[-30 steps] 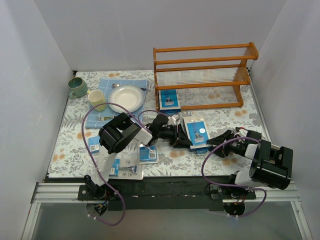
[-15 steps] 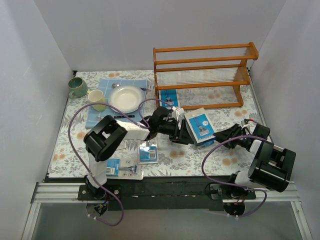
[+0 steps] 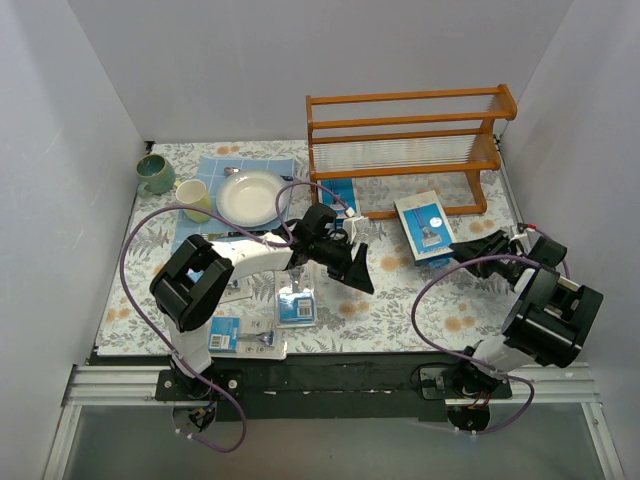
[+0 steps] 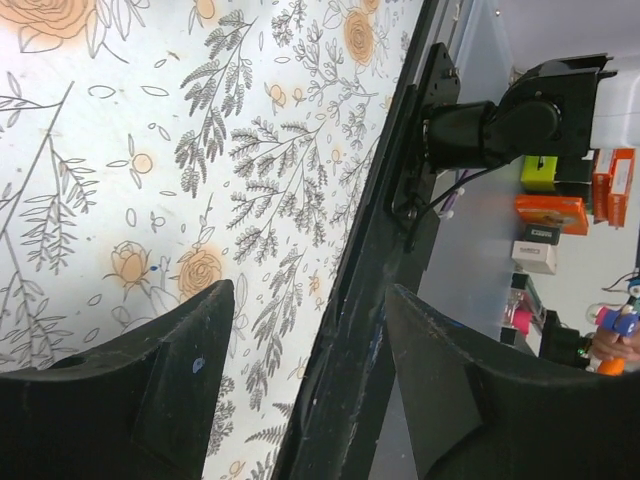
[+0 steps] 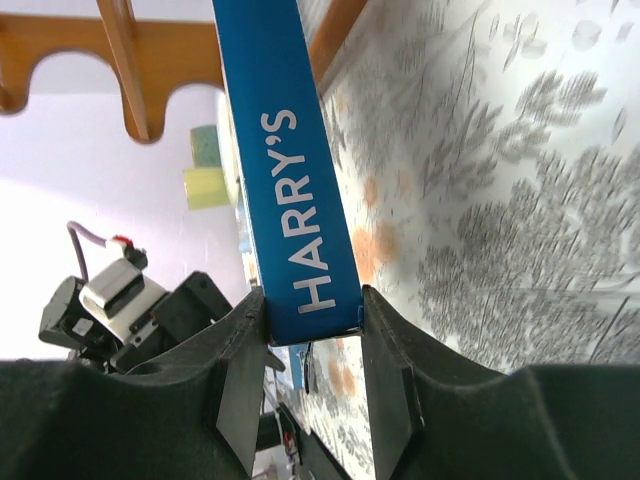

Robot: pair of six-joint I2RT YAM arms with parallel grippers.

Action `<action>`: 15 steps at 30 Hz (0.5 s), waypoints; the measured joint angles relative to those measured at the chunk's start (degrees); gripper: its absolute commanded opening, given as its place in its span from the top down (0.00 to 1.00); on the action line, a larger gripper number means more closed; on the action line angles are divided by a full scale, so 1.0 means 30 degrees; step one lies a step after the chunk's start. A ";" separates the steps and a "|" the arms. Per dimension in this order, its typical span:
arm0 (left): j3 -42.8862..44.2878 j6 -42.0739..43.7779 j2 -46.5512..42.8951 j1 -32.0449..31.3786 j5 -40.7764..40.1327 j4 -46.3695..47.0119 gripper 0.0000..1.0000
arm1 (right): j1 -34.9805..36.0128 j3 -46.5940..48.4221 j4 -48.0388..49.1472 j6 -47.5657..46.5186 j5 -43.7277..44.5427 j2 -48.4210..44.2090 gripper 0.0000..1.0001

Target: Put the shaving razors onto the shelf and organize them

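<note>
The orange-brown shelf (image 3: 405,150) stands at the back right. My right gripper (image 3: 462,248) is shut on a blue-and-white razor pack (image 3: 425,228) and holds it above the table, just in front of the shelf's right half. In the right wrist view the pack's blue "HARRY'S" edge (image 5: 290,180) sits between my right gripper's (image 5: 312,335) fingers, with the shelf frame (image 5: 130,50) behind. My left gripper (image 3: 357,268) is open and empty over mid-table; it also shows in the left wrist view (image 4: 310,370). One pack (image 3: 340,193) lies at the shelf's bottom left. Two packs (image 3: 296,308) (image 3: 243,338) lie near the front edge.
A white plate (image 3: 251,196) and a yellow cup (image 3: 194,199) sit on a blue cloth (image 3: 215,170) at the back left, a green mug (image 3: 155,174) beside them. White walls close in three sides. The table's black front edge (image 4: 370,300) runs well in front of my left gripper.
The razor pack passed from my left gripper to my right. The right gripper carried it right and back toward the shelf. The left gripper opened and drew back left.
</note>
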 measured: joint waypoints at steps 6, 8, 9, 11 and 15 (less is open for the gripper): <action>0.0488 0.1319 0.0000 0.0364 -0.0117 -0.1574 0.40 | -0.0386 0.2987 0.0816 0.0546 0.1086 0.2302 0.80; 0.0488 0.1581 0.0000 0.0452 -0.0117 -0.1923 0.40 | -0.0444 0.4044 0.0918 0.0546 0.1479 0.3060 0.80; 0.0488 0.1661 0.0007 0.0488 -0.0117 -0.2025 0.40 | -0.0488 0.4503 0.0991 0.0554 0.1698 0.3432 0.80; 0.0488 0.1792 0.0029 0.0517 -0.0102 -0.2222 0.40 | -0.0532 0.5158 0.1290 0.0678 0.2047 0.4189 0.80; 0.0488 0.1989 0.0138 0.0517 -0.0029 -0.2426 0.40 | -0.0605 0.6317 0.1450 0.0969 0.2761 0.5952 0.79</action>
